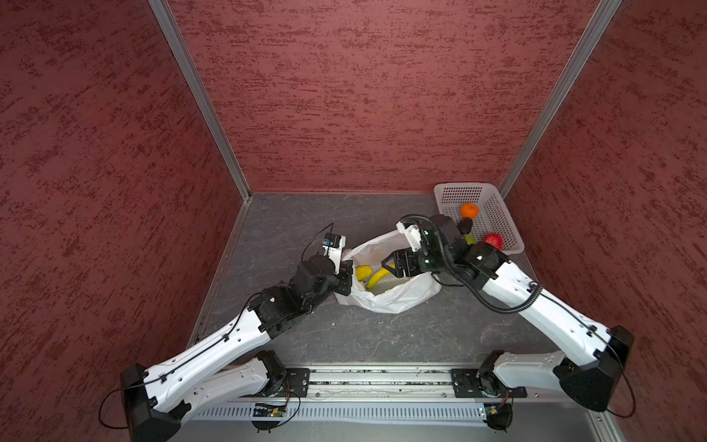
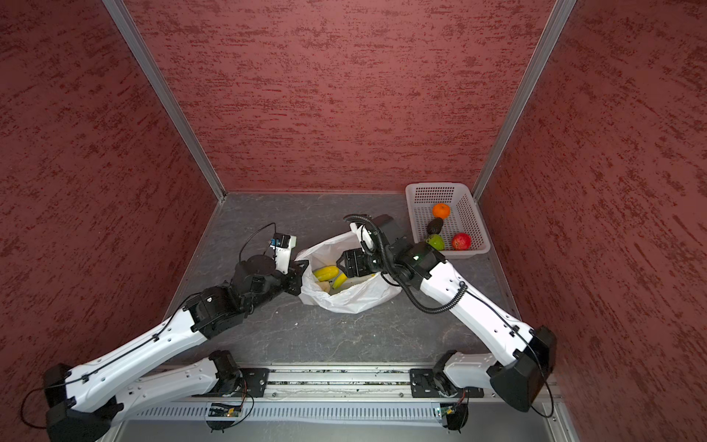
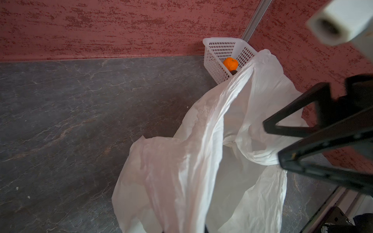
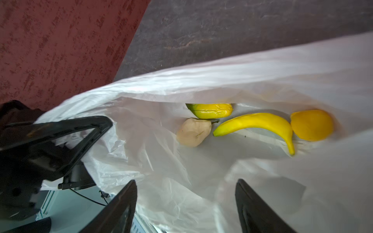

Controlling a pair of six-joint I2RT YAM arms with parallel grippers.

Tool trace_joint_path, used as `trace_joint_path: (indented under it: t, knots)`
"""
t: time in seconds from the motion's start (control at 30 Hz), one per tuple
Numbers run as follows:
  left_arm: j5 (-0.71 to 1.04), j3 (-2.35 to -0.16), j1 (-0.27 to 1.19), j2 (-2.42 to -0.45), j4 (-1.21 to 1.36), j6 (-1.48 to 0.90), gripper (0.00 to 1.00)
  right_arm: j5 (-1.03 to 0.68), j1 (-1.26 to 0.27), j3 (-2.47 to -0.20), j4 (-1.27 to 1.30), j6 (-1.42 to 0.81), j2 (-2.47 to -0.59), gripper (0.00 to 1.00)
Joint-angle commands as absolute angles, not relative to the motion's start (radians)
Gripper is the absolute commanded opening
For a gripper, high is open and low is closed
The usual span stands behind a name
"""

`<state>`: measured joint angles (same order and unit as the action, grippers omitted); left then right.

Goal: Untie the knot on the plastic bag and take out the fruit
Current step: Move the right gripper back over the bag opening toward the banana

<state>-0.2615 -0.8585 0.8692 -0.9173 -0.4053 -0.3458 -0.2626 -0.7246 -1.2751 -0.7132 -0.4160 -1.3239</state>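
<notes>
The plastic bag point(image 1: 387, 299) sits mid-worktop point(image 1: 306, 229) with its mouth spread wide. The left end effector point(image 1: 346, 277) is clamped on the bag's rim on the left side, holding that edge up. In the left wrist view the film runs down out of frame toward it, and its fingers are not visible there.

The right end effector point(image 4: 185, 205) hangs over the bag's mouth from the right. Its fingers point(image 4: 129, 201) are spread apart with nothing between them, pointing down into the bag.

Four pieces of fruit lie on the bag's floor, beyond the fingertips and clear of them:
- a banana point(image 4: 256, 123)
- a lemon point(image 4: 311, 125) touching the banana's thick end
- a green-yellow mango point(image 4: 212, 111) partly under the bag's far fold
- a pale, pear-shaped fruit point(image 4: 193, 132) against the mango

The white perforated basket point(image 2: 436, 185) stands in the far right corner, behind the right arm. It holds an orange point(image 2: 441, 211), an avocado point(image 2: 435, 225), a green apple point(image 2: 436, 242) and a red apple point(image 2: 461, 241).
</notes>
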Motion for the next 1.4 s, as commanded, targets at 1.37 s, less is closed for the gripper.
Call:
trace_joint_path:
  t: [1.37]
  knots:
    - [-0.162,-0.905,0.926,-0.973,-0.542,-0.524,0.0,0.023,-0.963,-1.049,-0.609,-0.391,-1.177,0.98]
